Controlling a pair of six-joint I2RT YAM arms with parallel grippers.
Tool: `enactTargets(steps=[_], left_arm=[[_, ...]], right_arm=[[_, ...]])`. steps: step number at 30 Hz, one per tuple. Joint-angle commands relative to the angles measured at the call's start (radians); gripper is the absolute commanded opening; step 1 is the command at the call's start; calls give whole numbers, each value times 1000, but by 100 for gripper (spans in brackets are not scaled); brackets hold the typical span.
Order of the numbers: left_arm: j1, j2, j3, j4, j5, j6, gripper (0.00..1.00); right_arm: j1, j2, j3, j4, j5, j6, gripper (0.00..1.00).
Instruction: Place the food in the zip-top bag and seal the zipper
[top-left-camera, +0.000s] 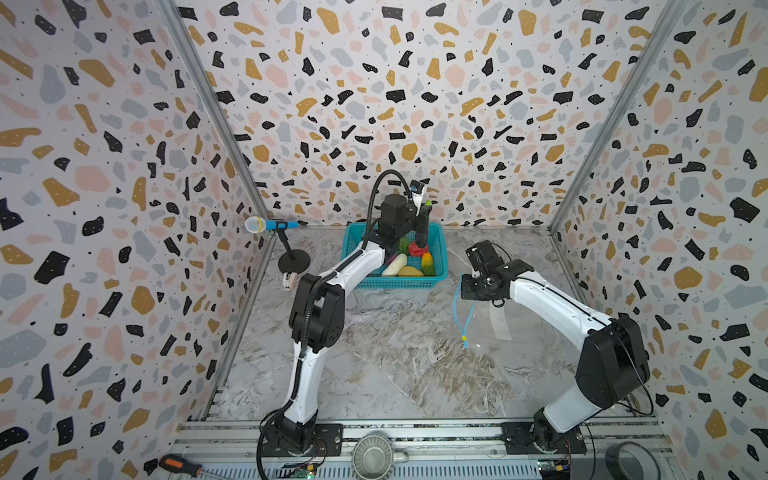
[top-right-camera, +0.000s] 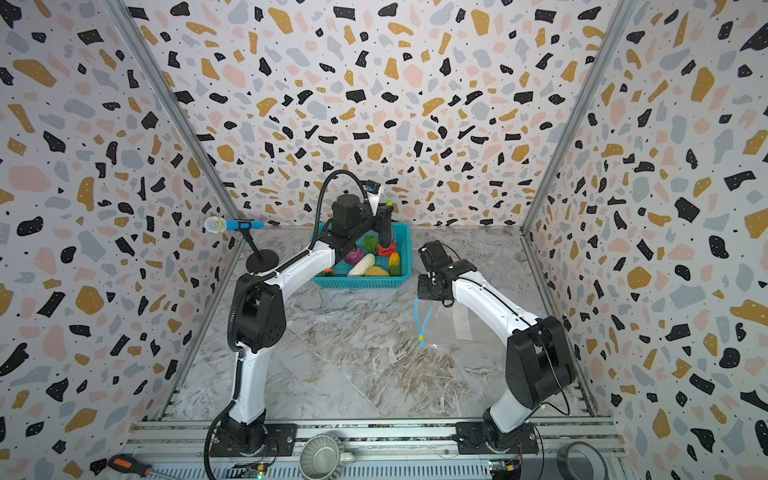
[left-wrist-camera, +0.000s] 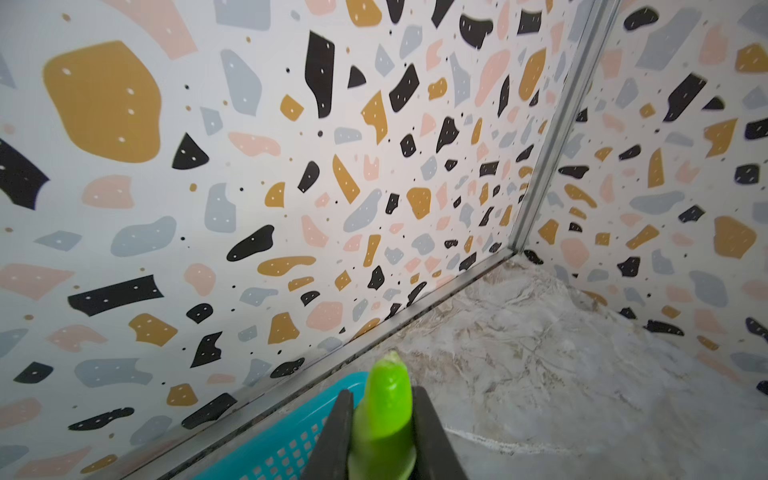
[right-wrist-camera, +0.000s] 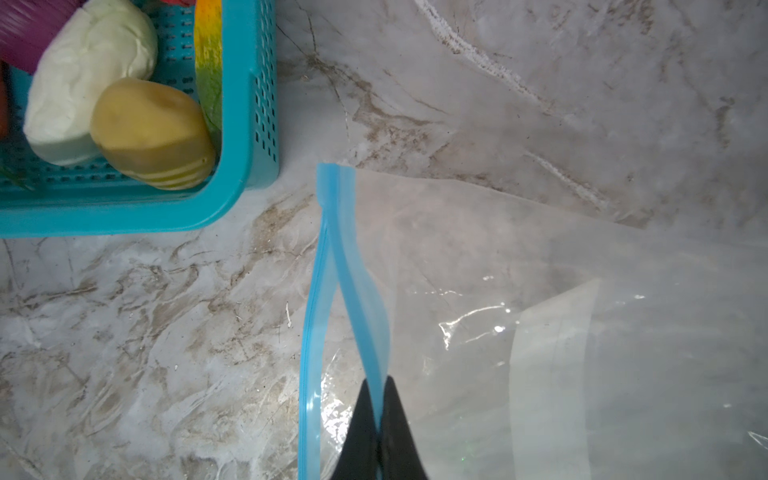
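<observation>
My left gripper (top-left-camera: 424, 210) (left-wrist-camera: 382, 395) is shut on the green stem of a dark eggplant (top-left-camera: 422, 232) (left-wrist-camera: 384, 419), which hangs upright over the teal basket (top-left-camera: 399, 283). More food lies in the basket: a white radish (top-left-camera: 394, 265) (right-wrist-camera: 89, 79), a yellow potato (top-left-camera: 410, 271) (right-wrist-camera: 149, 133), a red pepper (top-left-camera: 417, 249) and a purple onion (top-right-camera: 354, 255). The clear zip-top bag (top-left-camera: 519, 332) (right-wrist-camera: 540, 291) lies flat on the right. My right gripper (right-wrist-camera: 376, 392) (top-left-camera: 467, 296) is shut on the upper lip of its blue zipper (top-left-camera: 459, 307) (right-wrist-camera: 332, 232), so the mouth gapes a little. The yellow slider (top-left-camera: 464, 343) sits at the near end.
A blue microphone (top-left-camera: 266, 225) on a stand is at the back left, close to the left arm. A screwdriver (top-left-camera: 183, 465), a metal mould (top-left-camera: 372, 455) and a tape roll (top-left-camera: 631, 459) lie on the front rail. The back wall is just behind the basket.
</observation>
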Motion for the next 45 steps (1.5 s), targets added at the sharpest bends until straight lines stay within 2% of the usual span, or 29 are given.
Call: enactTargets(steps=[1, 10, 21, 26, 32, 45], left_arm=[[3, -65, -60, 174, 22, -117, 7], [-4, -148, -239, 381, 25, -300, 3], [-25, -223, -427, 600, 3, -477, 0], [-50, -245, -464, 632, 0, -493, 0], [-52, -263, -542, 708, -4, -540, 0], [-54, -335, -723, 864, 34, -629, 0]], right_arm=[[-3, -59, -29, 55, 14, 46, 0], [-22, -133, -108, 164, 27, 112, 0], [-44, -142, -144, 236, -47, 126, 0], [-49, -131, -146, 254, -92, 131, 0], [-54, -132, -138, 263, -111, 143, 0], [-80, -126, -89, 274, -227, 177, 0]])
